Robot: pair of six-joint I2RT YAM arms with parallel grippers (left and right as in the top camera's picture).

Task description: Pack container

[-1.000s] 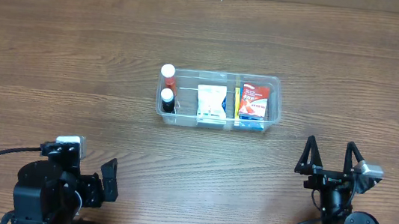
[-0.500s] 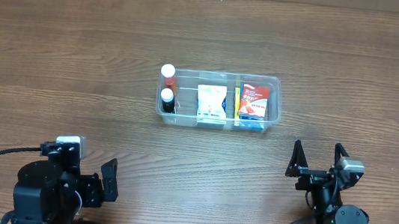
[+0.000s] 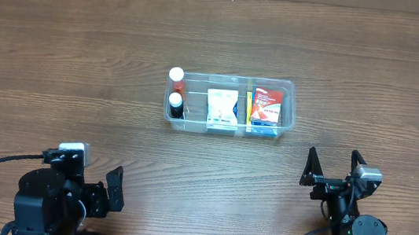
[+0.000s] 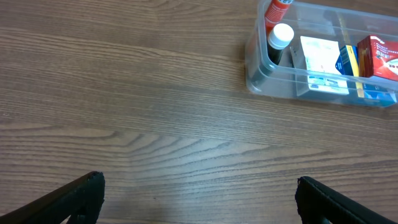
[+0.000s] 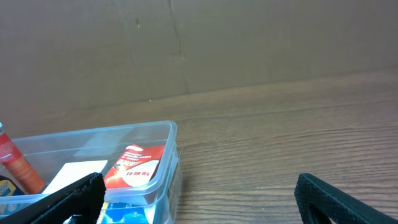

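A clear container [image 3: 291, 115] sat in the middle of the wooden table [image 3: 82, 55], with bottles [image 3: 174, 98] and small boxes [image 3: 222, 105] inside. The left gripper [image 4: 199, 183] and right gripper [image 3: 334, 157] hung near the front edge, well apart from it, each spread wide and holding nothing.

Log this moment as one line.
container: holds bottles, packet, red box | left gripper: open, empty | right gripper: open, empty, short of container
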